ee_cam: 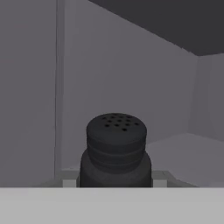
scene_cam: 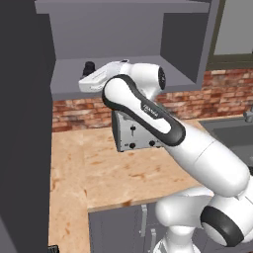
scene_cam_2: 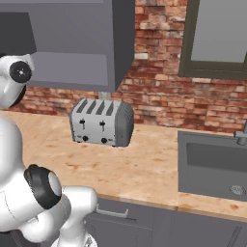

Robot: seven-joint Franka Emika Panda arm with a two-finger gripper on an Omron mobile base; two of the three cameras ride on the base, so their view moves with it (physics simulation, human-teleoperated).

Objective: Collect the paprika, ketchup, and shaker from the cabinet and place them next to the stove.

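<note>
The arm is reaching up into the open cabinet (scene_cam: 188,54), and the end effector (scene_cam: 89,69) is at the left end of the lower shelf (scene_cam: 69,74), right at the shaker (ee_cam: 116,151). From the left base view you can just make out a small dark shape at the tip of the hand, which I take to be the shaker. The hand view shows it square on and very close: a little black cylinder with a perforated top, sitting low in the middle, with the grey back wall and a corner of the cabinet behind it.

Is it clamped? Honestly can't tell. The finger tips are hidden behind the shaker and the bottom of the hand view, so I can't see whether they're pressed against its sides or standing just off it. The shaker looks upright and seems to sit on the shelf, not lifted.

Progress-wise, I'd call this early to middle at best. I don't see the paprika or the ketchup, neither on the shelf parts that show nor on the counter (scene_cam_2: 144,169). The stove isn't in these pictures either, so no way to say if anything has already been dropped off beside it. What's on the counter is a silver toaster (scene_cam_2: 102,123) near the brick wall and a sink (scene_cam_2: 212,166) toward the right end.

So the shaker grab looks like the step in hand, with carry and drop-off left.
</note>
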